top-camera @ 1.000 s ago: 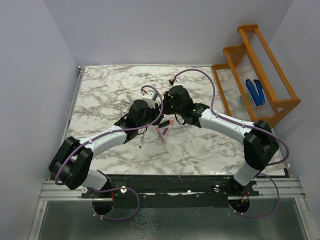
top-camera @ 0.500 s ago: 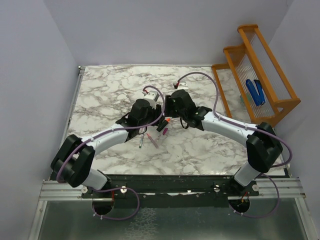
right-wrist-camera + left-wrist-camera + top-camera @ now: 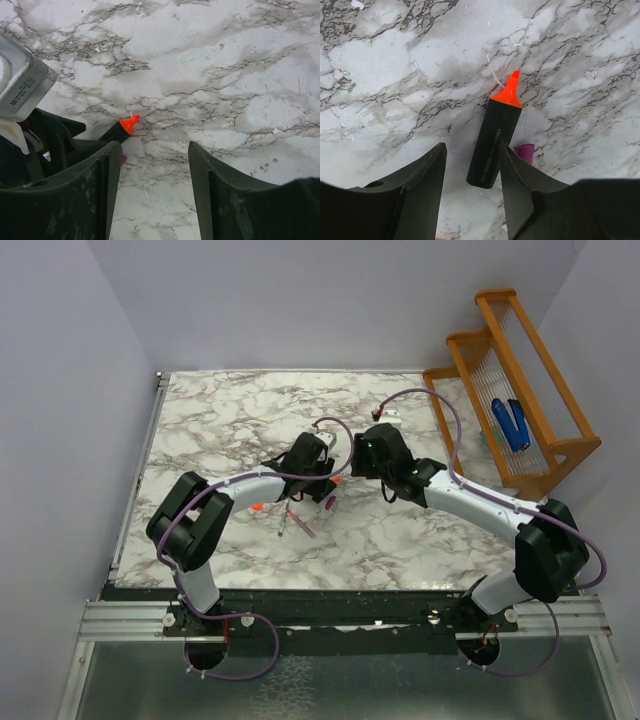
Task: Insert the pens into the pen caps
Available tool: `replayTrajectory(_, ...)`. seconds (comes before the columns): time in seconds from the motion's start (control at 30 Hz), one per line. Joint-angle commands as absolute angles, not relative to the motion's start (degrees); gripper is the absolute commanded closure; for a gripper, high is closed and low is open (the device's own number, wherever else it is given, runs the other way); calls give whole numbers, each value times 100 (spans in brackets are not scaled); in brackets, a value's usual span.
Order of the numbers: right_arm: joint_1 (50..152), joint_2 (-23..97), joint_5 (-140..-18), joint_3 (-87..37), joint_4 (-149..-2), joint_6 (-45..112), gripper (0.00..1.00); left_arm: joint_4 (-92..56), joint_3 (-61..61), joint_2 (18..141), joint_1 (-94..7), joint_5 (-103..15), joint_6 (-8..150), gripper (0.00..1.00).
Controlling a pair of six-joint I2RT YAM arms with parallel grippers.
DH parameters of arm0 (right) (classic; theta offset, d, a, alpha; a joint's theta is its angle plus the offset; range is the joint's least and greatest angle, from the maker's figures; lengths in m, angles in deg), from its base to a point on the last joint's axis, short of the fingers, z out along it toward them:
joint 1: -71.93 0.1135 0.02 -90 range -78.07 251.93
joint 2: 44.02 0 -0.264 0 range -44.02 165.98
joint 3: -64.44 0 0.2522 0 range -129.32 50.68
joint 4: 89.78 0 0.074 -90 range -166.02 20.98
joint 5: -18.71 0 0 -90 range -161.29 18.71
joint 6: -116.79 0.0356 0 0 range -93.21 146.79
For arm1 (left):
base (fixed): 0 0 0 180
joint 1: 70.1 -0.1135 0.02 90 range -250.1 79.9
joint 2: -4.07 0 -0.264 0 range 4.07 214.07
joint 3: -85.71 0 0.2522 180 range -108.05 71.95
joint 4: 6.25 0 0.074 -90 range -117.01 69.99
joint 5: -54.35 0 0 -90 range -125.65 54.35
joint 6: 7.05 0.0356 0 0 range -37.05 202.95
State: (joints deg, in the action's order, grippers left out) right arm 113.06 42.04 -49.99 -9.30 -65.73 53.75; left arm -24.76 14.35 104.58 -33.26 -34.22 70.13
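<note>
The black marker (image 3: 495,145) lies uncapped on the table (image 3: 395,60), between the parted jaws of your left gripper (image 3: 472,147), with the purple cap (image 3: 525,152) just beside. Your right gripper (image 3: 155,145) hangs apart, empty. Close off-centre and you may knock the cap away.

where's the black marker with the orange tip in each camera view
top external: black marker at the table's centre, mostly hidden, only its orange tip showing.
left wrist: black marker lower centre, lying flat, whole body visible, tip pointing up the picture.
right wrist: black marker left of centre, only the tip and a bit of the body showing.
shared landmark: the magenta cap close beside it in every view.
</note>
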Motion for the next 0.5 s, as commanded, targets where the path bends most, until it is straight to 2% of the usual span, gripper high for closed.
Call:
replayTrajectory(0.0, 11217, 4098, -4949, -741, -6526, 5316, 39, -2814, 1208, 10494, -3306, -3282, 7283, 53)
replayTrajectory(0.47, 11049, 4079, -5184, -528, -6644, 5318, 39, -2888, 1203, 10691, -3152, -3734, 7394, 57)
